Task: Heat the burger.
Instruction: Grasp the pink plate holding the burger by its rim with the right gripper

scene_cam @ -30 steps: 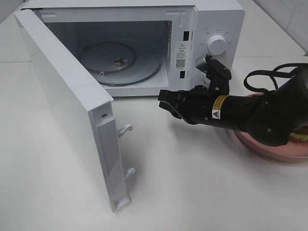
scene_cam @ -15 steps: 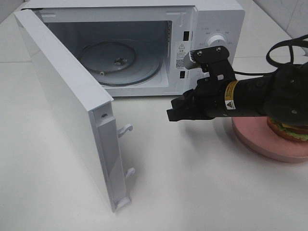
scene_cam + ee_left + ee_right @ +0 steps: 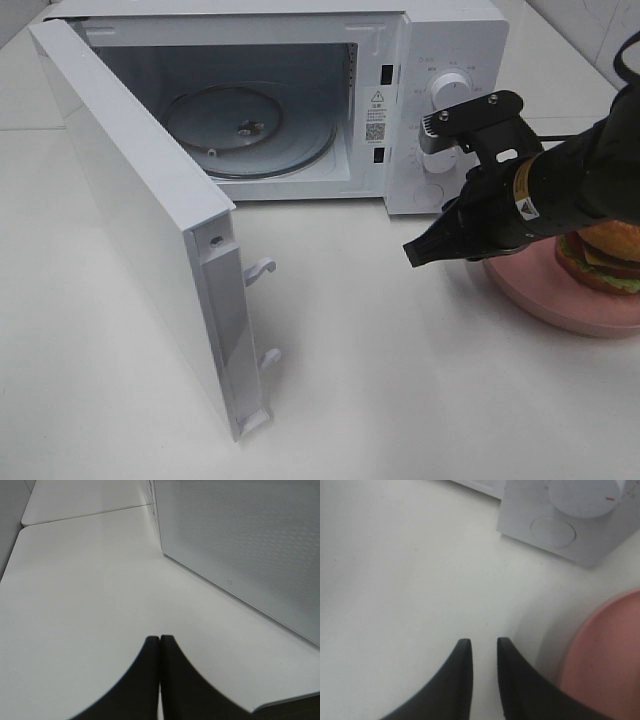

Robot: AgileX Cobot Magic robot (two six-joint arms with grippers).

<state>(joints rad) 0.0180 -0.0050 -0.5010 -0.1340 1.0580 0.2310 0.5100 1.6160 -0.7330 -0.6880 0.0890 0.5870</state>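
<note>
The burger, with a golden bun and lettuce, tomato and cheese layers, sits on a round pink plate at the right. My right gripper hangs empty above the table just left of the plate, fingers slightly apart, pointing left and down. In the right wrist view the gripper shows a narrow gap, with the plate's rim beside it. The burger is out of that view. My left gripper is shut and empty over bare table, near the microwave door.
The white microwave stands at the back with its door swung wide open to the left, latch hooks sticking out. A glass turntable lies inside. Its knob panel is close behind my right gripper.
My right arm has swung right and back from in front of the microwave opening toward the plate. The burger, partly hidden under the arm before, now shows more.
</note>
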